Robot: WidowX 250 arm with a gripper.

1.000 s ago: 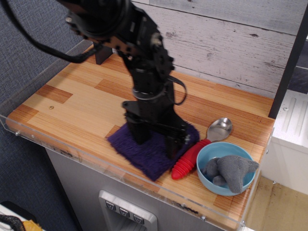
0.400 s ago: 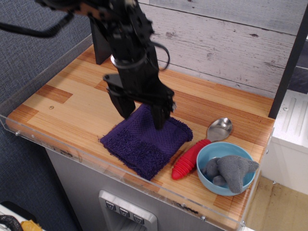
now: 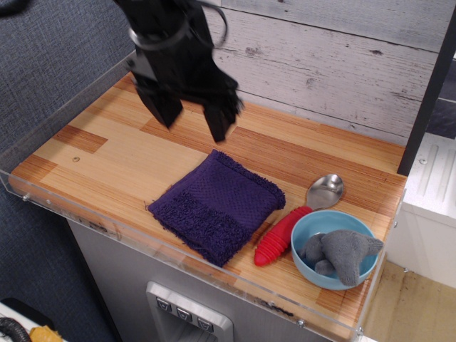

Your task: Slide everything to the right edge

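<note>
Black gripper (image 3: 191, 122) hangs above the tabletop, jaws spread wide, nothing between them. Both fingertips clear of the wood.

Key relation: square dark purple terry towel (image 3: 217, 205) lies below and slightly right of the jaws in frame, i.e. toward the front rim, well apart vertically. It's the item furthest from the right edge (image 3: 388, 246), so prob the one left to push. Towel sits rotated diamond-wise, one corner pointing at the back wall, right corner close to the spoon handle, can't tell if touching.

Rest is already bunched right: metal spoon w/ ribbed red handle (image 3: 293, 229), long axis diagonal, steel scoop up-right, handle end down-left, touching or just beside the light blue bowl (image 3: 306, 231). Small grey plush mouse (image 3: 343, 254) sits inside bowl. Bowl near the clear acrylic rim but not against it.

Judgement: next push needs jaws down on towel's left side, then drive right; towel will prob shove the spoon ahead of it.
</note>
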